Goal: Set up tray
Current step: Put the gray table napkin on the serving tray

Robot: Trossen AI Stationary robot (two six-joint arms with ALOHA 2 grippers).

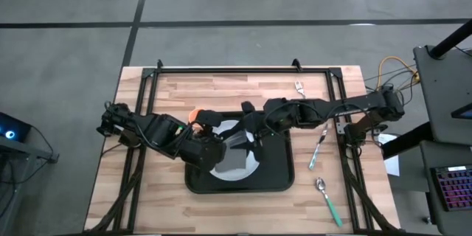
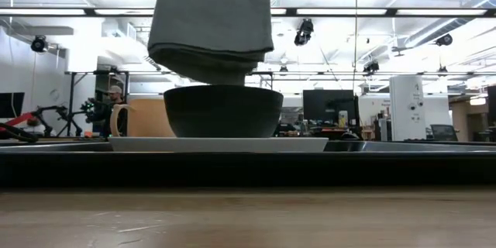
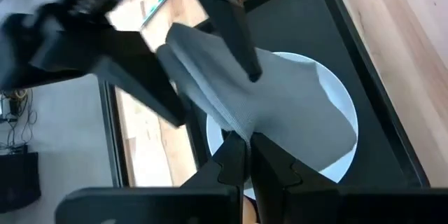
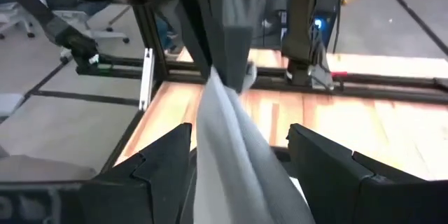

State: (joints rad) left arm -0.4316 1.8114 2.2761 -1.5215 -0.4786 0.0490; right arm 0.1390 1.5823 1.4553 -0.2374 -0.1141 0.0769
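Right now you have both arms meeting over the large black rectangular tray with rounded corners and a raised rim [image 1: 276, 173], which sits on the pale wooden table [image 1: 243, 88] near its middle, toward the front edge. A round white plate [image 1: 249, 168] lies in the tray, a dark bowl [image 2: 223, 111] stands on it in the low view, and beside the bowl there is an orange mug [image 2: 143, 118]. The folded grey cloth napkin [image 3: 280, 101] hangs above the bowl, lifted clear so that you can lower it onto the setting, as I read it. Your left gripper [image 3: 243, 155] has its fingers pinched nearly together on the napkin's near edge. Your right gripper [image 4: 238, 154] stands with its fingers spread wide to either side of the hanging cloth, not pressing it in that view; I judge it is ready either to take the cloth or to have just let go, and you cannot tell which. Off the tray to the right wait a fork with a green handle [image 1: 317, 147] and a green-handled spoon [image 1: 327, 199], presumably next for placing. In the high view the arms cover most of the plate and hide the bowl, and where the napkin's lower end sits against the bowl is hard to make out.
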